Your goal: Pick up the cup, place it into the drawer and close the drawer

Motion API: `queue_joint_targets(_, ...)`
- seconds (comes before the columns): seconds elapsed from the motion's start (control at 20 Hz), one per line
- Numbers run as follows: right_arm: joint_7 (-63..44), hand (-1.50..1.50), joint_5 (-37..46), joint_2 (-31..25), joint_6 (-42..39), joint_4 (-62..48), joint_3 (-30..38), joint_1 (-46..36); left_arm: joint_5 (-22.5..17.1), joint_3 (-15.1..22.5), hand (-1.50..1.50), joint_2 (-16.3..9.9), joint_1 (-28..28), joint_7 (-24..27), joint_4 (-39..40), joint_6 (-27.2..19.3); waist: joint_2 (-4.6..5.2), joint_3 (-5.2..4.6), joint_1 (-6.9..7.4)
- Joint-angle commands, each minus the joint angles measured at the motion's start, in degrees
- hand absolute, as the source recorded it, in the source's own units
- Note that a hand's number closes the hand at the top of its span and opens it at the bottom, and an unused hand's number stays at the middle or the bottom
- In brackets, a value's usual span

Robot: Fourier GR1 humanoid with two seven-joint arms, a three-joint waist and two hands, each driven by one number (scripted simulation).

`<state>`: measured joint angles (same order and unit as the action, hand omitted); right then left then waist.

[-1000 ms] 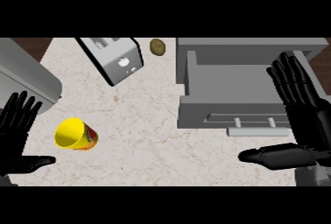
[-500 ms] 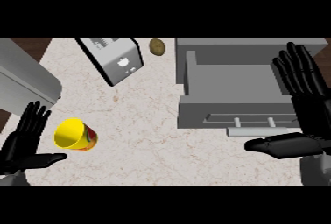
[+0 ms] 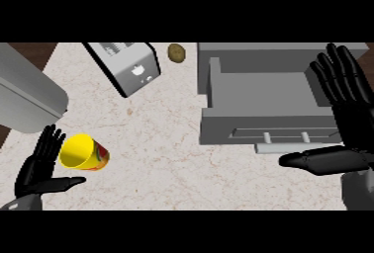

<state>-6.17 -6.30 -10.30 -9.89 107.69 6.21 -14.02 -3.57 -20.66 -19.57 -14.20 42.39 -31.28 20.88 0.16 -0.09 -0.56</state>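
Note:
A yellow cup (image 3: 82, 152) with a red and green band stands upright on the counter at the lower left, its mouth facing up. My left hand (image 3: 40, 168) is open just left of it, fingers straight up and thumb out below the cup, almost touching it. The grey drawer (image 3: 264, 106) stands pulled open at the right, nothing inside it. My right hand (image 3: 345, 113) is open over the drawer's right edge, fingers up, thumb stretched left below the drawer front.
A silver toaster (image 3: 125, 65) sits tilted at the top centre, a brown potato (image 3: 176, 52) beside it. A large grey rounded appliance (image 3: 25, 101) fills the left edge. Beige marble counter (image 3: 168, 153) lies between cup and drawer.
My left hand has moved right and inward, from the view's left edge to right beside the cup. The right hand has shifted slightly right. The cup has not moved.

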Motion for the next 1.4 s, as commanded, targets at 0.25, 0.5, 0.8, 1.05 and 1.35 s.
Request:
queue_joint_targets(0.25, -1.9, -1.5, 3.4, 1.3, 2.7, -2.0, -2.1, -4.7, 3.1, -0.1, -1.5, -1.6, -6.5, 12.9, 16.3, -0.3, 0.21, -0.08, -0.05)
queue_joint_targets(0.5, -1.3, -1.5, -0.1, -0.2, -0.5, 0.1, -0.2, -1.1, 4.3, 0.5, -1.5, -1.1, -6.8, 16.9, 18.5, -0.8, 0.29, -0.14, -0.56)
queue_joint_targets(0.8, -0.1, -1.5, -1.3, -0.6, -0.6, -2.9, 1.6, -3.8, 5.0, 0.9, -1.5, 0.5, -7.8, 18.2, 20.4, -0.5, 0.47, -0.18, -0.69)
queue_joint_targets(1.05, -4.0, -1.5, -1.0, -1.0, 0.6, -1.2, 1.3, -5.6, 4.9, 0.8, -1.5, 0.0, -9.1, 18.4, 20.3, 0.5, 0.39, -0.18, -0.58)
queue_joint_targets(1.35, -1.4, -1.5, 0.1, -1.0, -0.4, -4.2, 0.7, -4.9, 3.8, 0.6, -1.5, 1.5, -11.8, 16.5, 19.9, 6.3, 0.6, -0.24, -0.7)
